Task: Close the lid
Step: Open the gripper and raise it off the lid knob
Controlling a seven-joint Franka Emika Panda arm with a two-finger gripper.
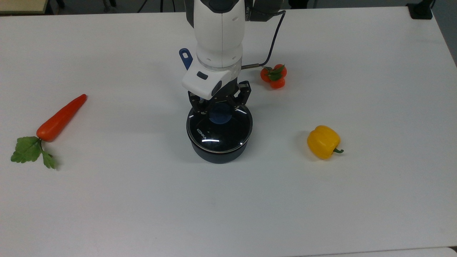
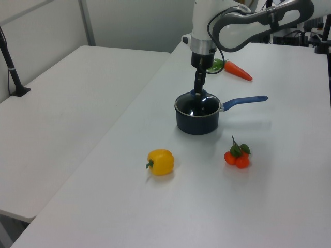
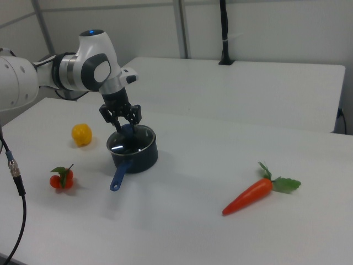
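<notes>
The lid [image 1: 218, 131], clear glass with a metal rim and white KONKA lettering, lies flat on a dark blue saucepan [image 1: 217, 155] at mid-table. My gripper [image 1: 220, 109] reaches down from above, its fingers closed on either side of the lid's blue knob [image 1: 220, 116]. In the left view the gripper [image 2: 198, 92] stands upright over the lid [image 2: 196, 106]. From the right view the gripper [image 3: 122, 126] is on the lid [image 3: 130, 141], and the pan's blue handle [image 3: 117, 178] points toward the camera.
A carrot [image 1: 60, 117] lies at the top view's left. A yellow pepper [image 1: 323, 141] sits at the top view's right, and small tomatoes [image 1: 274, 76] lie behind it. The pan handle [image 1: 185, 57] sticks out beside the arm. A black cable [image 1: 275, 39] hangs near the tomatoes.
</notes>
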